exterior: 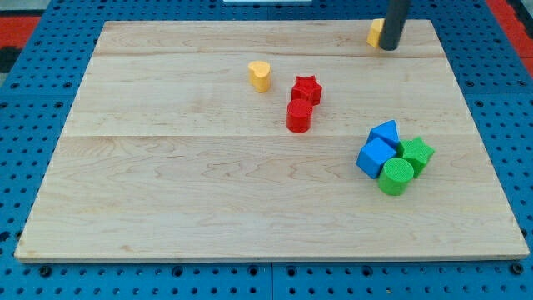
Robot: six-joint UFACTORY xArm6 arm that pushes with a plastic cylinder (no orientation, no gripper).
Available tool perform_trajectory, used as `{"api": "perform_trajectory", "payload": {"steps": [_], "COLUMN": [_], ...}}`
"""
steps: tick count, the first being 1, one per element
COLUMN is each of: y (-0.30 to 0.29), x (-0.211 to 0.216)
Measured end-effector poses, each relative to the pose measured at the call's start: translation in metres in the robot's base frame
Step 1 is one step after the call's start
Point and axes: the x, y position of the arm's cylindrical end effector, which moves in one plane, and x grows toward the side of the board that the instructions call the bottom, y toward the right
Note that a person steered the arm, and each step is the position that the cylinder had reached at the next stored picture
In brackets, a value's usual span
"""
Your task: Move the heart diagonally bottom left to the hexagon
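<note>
Resting at the desk's (125, 192) top right, my tip (389, 47) touches a yellow block (376, 32), its shape unclear. No jaws show. The yellow heart (260, 75) sits well left, slightly lower.

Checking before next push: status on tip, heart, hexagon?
My tip at the view's top right, touching the yellow hexagon, partly hidden behind the rod. Yellow heart far off to the view's left, untouched. Red star, red cylinder sit nearby.
</note>
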Motion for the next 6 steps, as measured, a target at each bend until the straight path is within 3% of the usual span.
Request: {"api": "perform_trajectory", "payload": {"steps": [1,2,3,4,6], "y": [-0.128,-0.251,-0.293,-0.231,-0.197], "x": [0.0,0.048,0.116,0.141,0.058]}}
